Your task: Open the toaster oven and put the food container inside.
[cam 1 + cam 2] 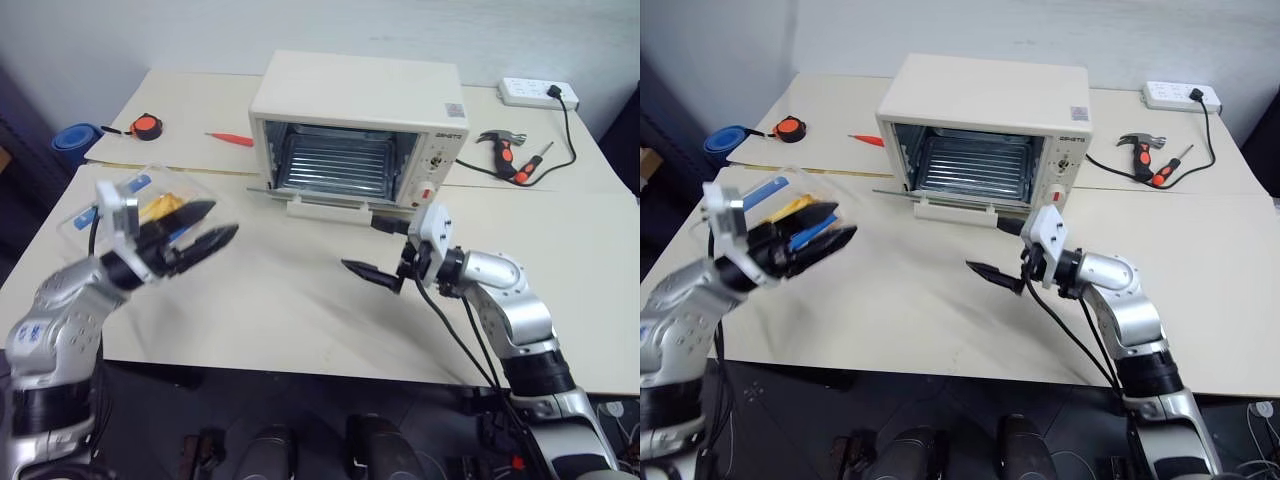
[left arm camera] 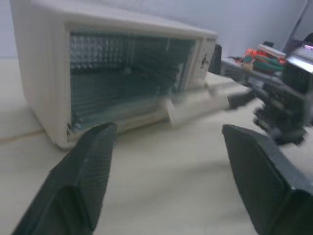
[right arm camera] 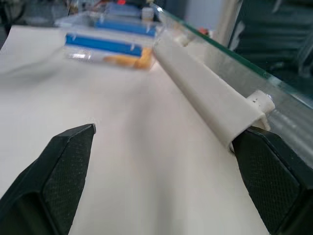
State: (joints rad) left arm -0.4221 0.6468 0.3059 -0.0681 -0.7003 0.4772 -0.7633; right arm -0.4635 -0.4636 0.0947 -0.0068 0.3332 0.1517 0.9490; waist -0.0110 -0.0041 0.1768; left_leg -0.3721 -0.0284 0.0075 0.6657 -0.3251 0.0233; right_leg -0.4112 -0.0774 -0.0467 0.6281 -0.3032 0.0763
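Two black-fingered grippers reached out over a cream tabletop (image 1: 300, 300) that we shared with the toaster oven (image 1: 358, 125). We took that oven as our landmark: a cream-white box standing toward the far middle of the table, its glass door (image 1: 330, 200) dropped open toward us and the wire rack showing inside. On its right-hand control panel we could see dark lettering near the top, too small for us to read, and a red button lower down.

Our left gripper (image 1: 200, 238) hung in front of the oven and well off to its left, its fingers spread apart with nothing between them. Just behind that gripper lay the food container (image 1: 150, 205), a clear box with blue clips and yellow food inside, resting on the table to the left of the oven and not inside it.

Our right gripper (image 1: 372, 272) was in front of the oven, near the lowered door, its fingers held wide and empty; in the right wrist view the door's white handle bar (image 3: 205, 93) ran just beside one finger.

Behind the oven to its left lay an orange tape measure (image 1: 146, 126) and a red-handled tool (image 1: 230, 139). To the oven's right lay a hammer (image 1: 497, 147), a screwdriver (image 1: 533, 162) and a white power strip (image 1: 538, 93) with a black cable. A pale wall stood behind the table.
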